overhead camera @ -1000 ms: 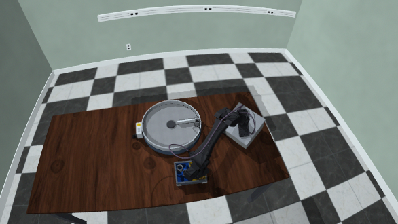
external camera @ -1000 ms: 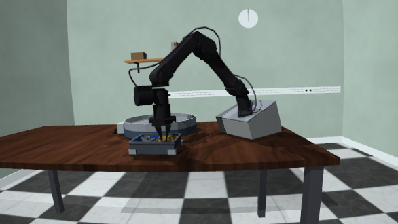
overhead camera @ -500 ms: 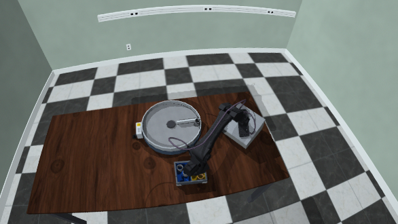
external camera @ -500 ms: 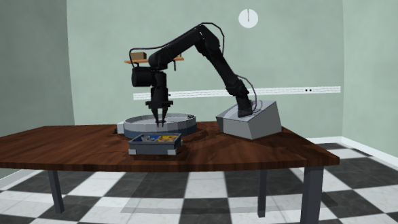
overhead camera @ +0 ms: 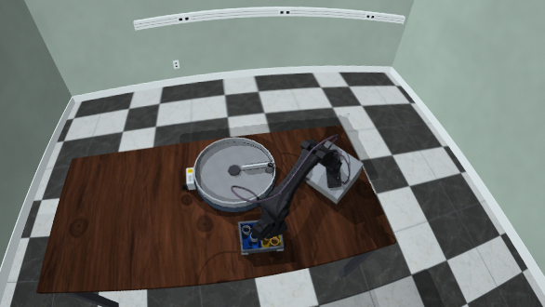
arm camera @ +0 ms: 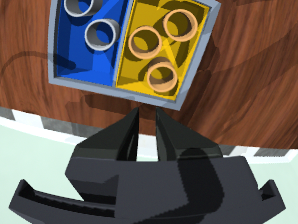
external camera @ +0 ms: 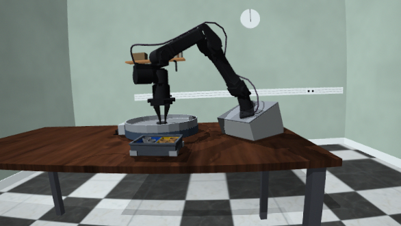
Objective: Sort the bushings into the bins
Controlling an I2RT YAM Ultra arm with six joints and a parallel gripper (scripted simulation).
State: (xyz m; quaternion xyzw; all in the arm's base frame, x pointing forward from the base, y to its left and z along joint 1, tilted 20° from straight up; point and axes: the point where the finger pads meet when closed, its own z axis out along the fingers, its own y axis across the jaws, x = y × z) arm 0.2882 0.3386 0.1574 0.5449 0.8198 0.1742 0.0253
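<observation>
The divided tray (arm camera: 129, 39) lies on the table in front of the turntable (overhead camera: 234, 171). Its blue bin (arm camera: 89, 30) holds two steel bushings (arm camera: 80, 0) (arm camera: 101, 34). Its yellow bin (arm camera: 162, 46) holds three bronze bushings (arm camera: 180, 24) (arm camera: 144, 42) (arm camera: 161, 76). My gripper (arm camera: 147, 113) hangs point-down above the tray's near edge, well clear of the bushings; it also shows in the exterior view (external camera: 161, 120). Its fingers stand a narrow gap apart with nothing between them. I see no bushing on the turntable's grey disc, only its metal bar (overhead camera: 256, 165).
The tray shows in the exterior view (external camera: 157, 144) between the turntable (external camera: 162, 123) and the table's front edge. The arm's grey base block (external camera: 253, 120) stands to the right. A small white box (overhead camera: 190, 176) sits at the turntable's left side.
</observation>
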